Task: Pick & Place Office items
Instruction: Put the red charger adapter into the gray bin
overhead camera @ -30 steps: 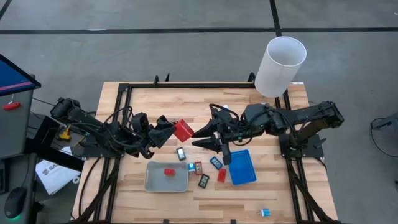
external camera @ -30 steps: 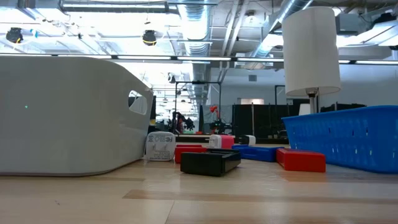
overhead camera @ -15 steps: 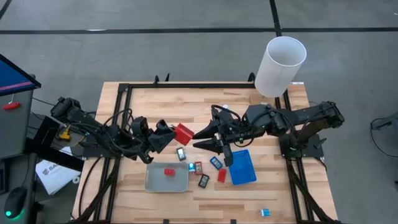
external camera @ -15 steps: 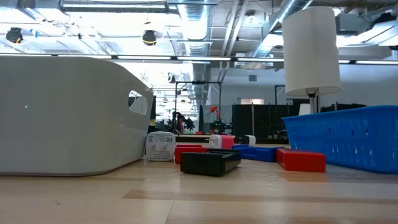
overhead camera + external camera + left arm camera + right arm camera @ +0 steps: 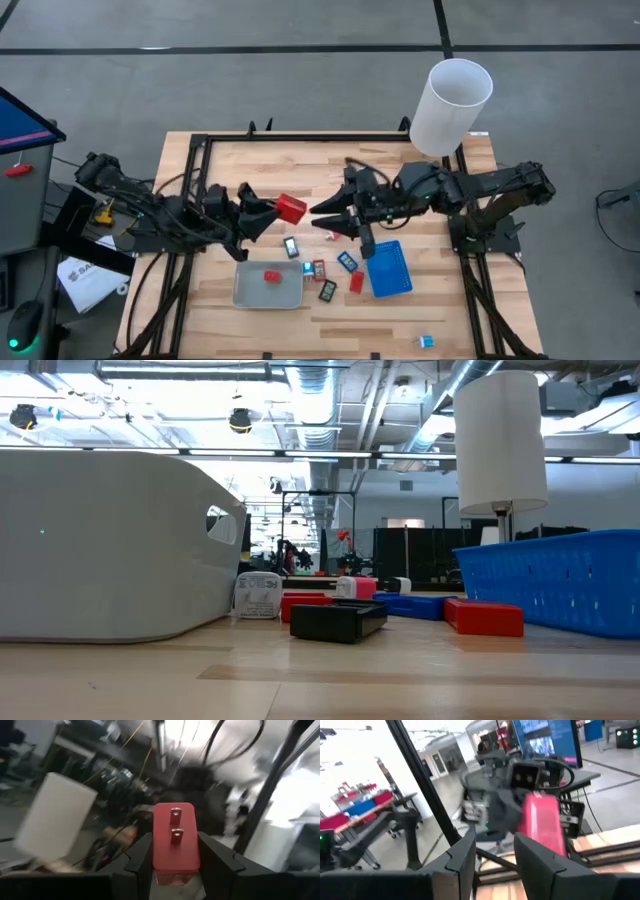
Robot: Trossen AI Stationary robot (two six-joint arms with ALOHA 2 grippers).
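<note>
My left gripper [image 5: 276, 213] is shut on a red block [image 5: 291, 208] above the middle of the table; in the left wrist view the red block [image 5: 174, 837] shows two metal prongs. My right gripper [image 5: 322, 220] faces it from the right, open, with nothing between its fingers; in the right wrist view the red block [image 5: 542, 827] shows beyond that gripper [image 5: 492, 852]. Another red block [image 5: 272, 277] lies in the grey tray [image 5: 250, 290]. Several small office items [image 5: 327, 290] lie flat on the wood between the grey tray and the blue tray [image 5: 389, 268]. My left gripper pinches the red block's near end [image 5: 175, 862] between its two fingers [image 5: 142, 855]. The fingers come from the table's left, slanting a little upward. The block sticks out past the fingertips toward my right gripper, lifted clear of the table.
A tall white cylinder [image 5: 450, 105] stands at the far right corner. A small cyan and white bit [image 5: 427, 341] lies near the front edge. In the low view a black item [image 5: 337, 620] and a red block [image 5: 484, 617] lie between the grey tray [image 5: 100, 540] and the blue tray [image 5: 560, 585].
My left gripper has rolled about its own axis, tipped up and drawn back a little toward the table's left edge. The red block has turned with it and stays clear of the table.
</note>
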